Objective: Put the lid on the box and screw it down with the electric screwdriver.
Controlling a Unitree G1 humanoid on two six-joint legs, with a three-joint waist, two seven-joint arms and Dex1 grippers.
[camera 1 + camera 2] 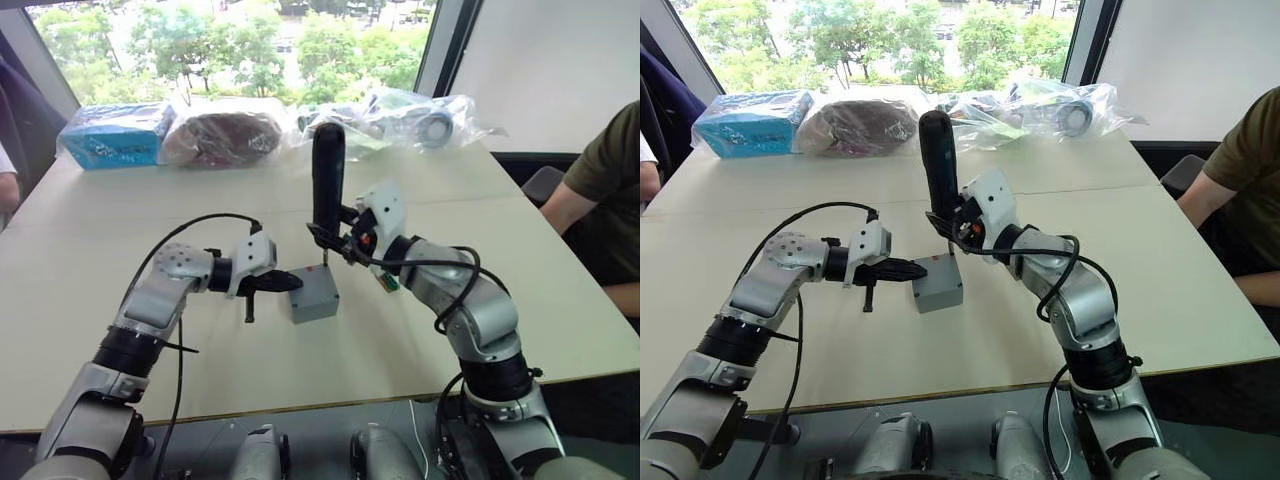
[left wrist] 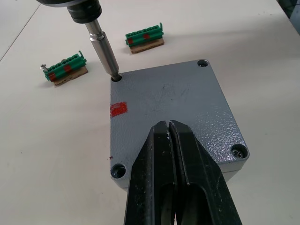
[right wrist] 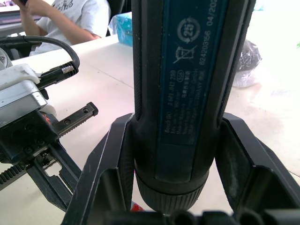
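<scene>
My right gripper (image 3: 178, 187) is clamped around the barrel of the electric screwdriver (image 1: 328, 170), one finger on either side, so the tool stands nearly upright and the bit drops straight into a corner hole rather than skating across the metal. In the left wrist view the bit sits in the corner hole beside the red mark (image 2: 118, 108), and I judge I am driving or about to drive that screw. My left gripper (image 2: 174, 154) has its fingers pressed together with nothing between them, and the closed tips rest on the lid (image 2: 178, 103); I keep them there to pin it flat and stop it turning under the driver's torque. The lid already covers the box (image 1: 314, 295), which sits on the table (image 1: 120, 300) between my two arms. One corner nearest my left gripper seems to hold a screw; the others look open. Two green connector blocks (image 2: 64, 68) lie just beyond the box, apart from it and out of the bit's way.
</scene>
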